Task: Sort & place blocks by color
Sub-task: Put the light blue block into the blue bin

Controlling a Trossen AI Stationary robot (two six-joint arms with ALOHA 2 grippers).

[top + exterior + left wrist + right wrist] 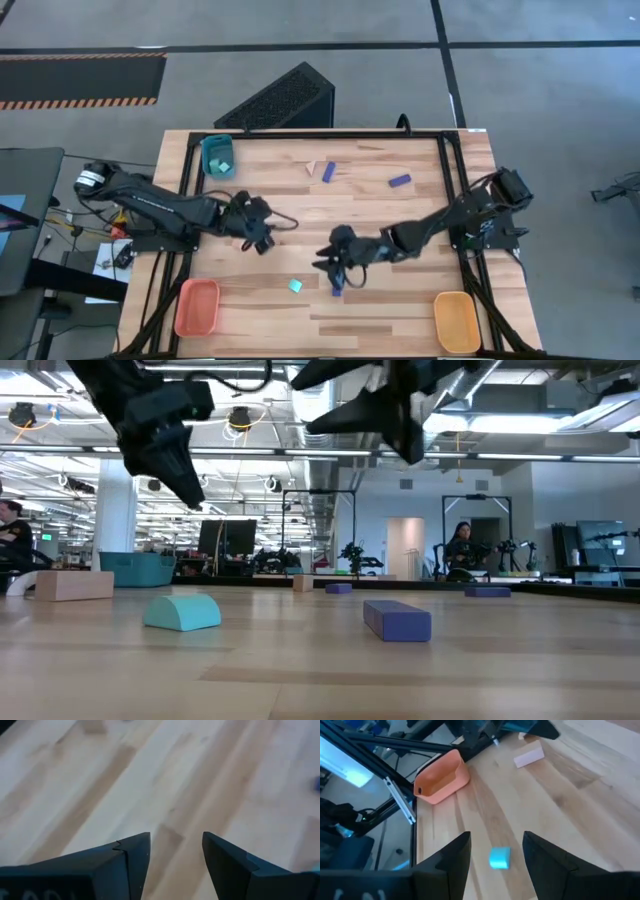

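Two open grippers, blue block (337,290) half-hidden

Two arms, matte black, jointed segments, chunky housings. Left arm (165,205): white-silver cylinder at 9 o'clock end, thin black cable looping off wrist. Right arm (440,225): boxy black base at 3 o'clock end. Fingers (125,865) dark, wedge-shaped, flat inner faces, small notch on one edge.
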